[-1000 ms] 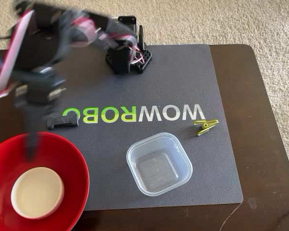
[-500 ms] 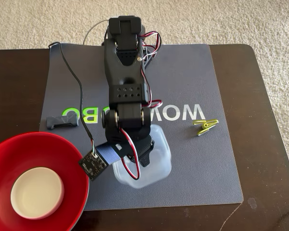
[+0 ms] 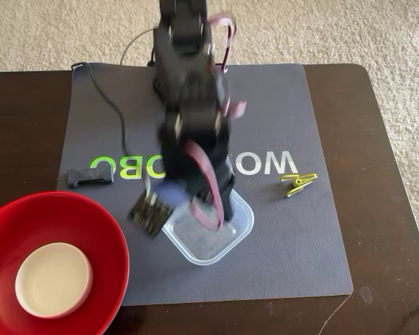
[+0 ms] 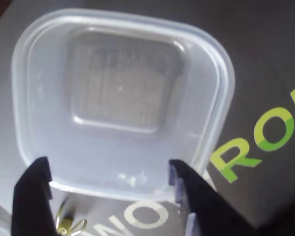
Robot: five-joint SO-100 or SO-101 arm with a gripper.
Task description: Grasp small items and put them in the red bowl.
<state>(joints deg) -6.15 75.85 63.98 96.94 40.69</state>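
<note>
The clear square tub (image 3: 211,241) lies on the grey mat, turned corner-on, and it fills the wrist view (image 4: 120,98). My gripper (image 4: 107,166) hangs open just above the tub's near rim, one black finger (image 4: 32,191) at each side of that edge, gripping nothing. In the fixed view the blurred arm (image 3: 192,132) covers the gripper. The small white bowl (image 3: 54,278) rests inside the red bowl (image 3: 91,223) at lower left. The black clip (image 3: 91,176) lies on the mat's left edge. The yellow-green clothespin (image 3: 298,183) lies to the tub's right.
The mat (image 3: 293,251) with the WOWROBO lettering covers most of the dark wooden table (image 3: 384,174). A black cable (image 3: 105,105) runs across the mat's left part. Beige carpet surrounds the table.
The arm swung from over the red bowl to the tub. The tub slid a little left and turned. The arm is now lifting or shifting, blurred.
</note>
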